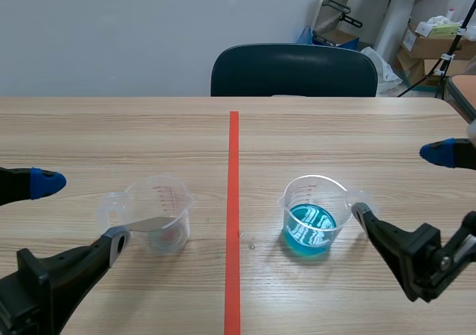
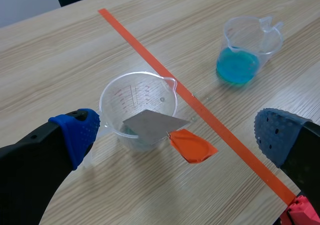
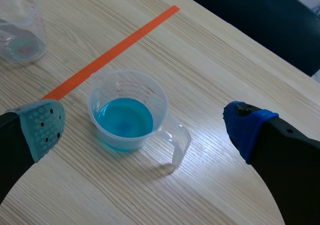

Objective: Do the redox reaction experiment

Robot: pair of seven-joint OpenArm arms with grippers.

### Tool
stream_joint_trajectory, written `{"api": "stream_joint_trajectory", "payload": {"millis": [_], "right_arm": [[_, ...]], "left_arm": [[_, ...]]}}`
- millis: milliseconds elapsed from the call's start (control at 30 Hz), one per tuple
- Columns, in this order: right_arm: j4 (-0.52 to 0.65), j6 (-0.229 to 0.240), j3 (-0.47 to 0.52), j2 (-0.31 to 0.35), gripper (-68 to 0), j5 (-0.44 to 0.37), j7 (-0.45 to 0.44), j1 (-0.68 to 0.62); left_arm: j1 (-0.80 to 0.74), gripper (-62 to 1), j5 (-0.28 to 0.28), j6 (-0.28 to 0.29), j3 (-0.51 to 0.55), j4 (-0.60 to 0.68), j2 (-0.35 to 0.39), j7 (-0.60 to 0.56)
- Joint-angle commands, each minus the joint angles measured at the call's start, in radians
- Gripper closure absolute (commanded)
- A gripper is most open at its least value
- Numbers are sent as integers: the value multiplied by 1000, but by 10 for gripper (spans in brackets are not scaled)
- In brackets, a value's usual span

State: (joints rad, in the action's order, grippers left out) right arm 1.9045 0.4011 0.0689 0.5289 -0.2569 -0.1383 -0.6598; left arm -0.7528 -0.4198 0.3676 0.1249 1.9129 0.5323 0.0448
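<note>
left gripper (image 2: 177, 135) wide apart flanking strip cup (image 2: 114, 102); right gripper (image 3: 145, 126) likewise flanking blue cup (image 3: 152, 92); chair (image 1: 294, 71) beyond table (image 1: 111, 126).

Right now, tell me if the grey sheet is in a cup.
In: the grey sheet leans inside the clear cup, one corner past its rim.

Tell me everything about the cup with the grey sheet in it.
The cup is a clear plastic measuring cup with red scale marks, a spout and a handle. It stands upright on the wooden table, left of the orange tape line. A thin grey sheet leans inside, one corner over the rim, an orange tab at that corner.
</note>
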Motion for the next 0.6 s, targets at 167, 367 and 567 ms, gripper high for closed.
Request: {"api": "stream_joint_trajectory", "payload": {"millis": [167, 367, 567], "right_arm": [[16, 2, -71, 11, -679, 64, -14, 73], [16, 19, -143, 11, -679, 137, -14, 134], [16, 36, -236, 11, -679, 220, -14, 211]], "left_arm": [[3, -623, -3, -9, -3, 12, -3, -18], [6, -623, -3, -9, -3, 12, -3, -21], [23, -623, -3, -13, 24, 13, 3, -26]]}}
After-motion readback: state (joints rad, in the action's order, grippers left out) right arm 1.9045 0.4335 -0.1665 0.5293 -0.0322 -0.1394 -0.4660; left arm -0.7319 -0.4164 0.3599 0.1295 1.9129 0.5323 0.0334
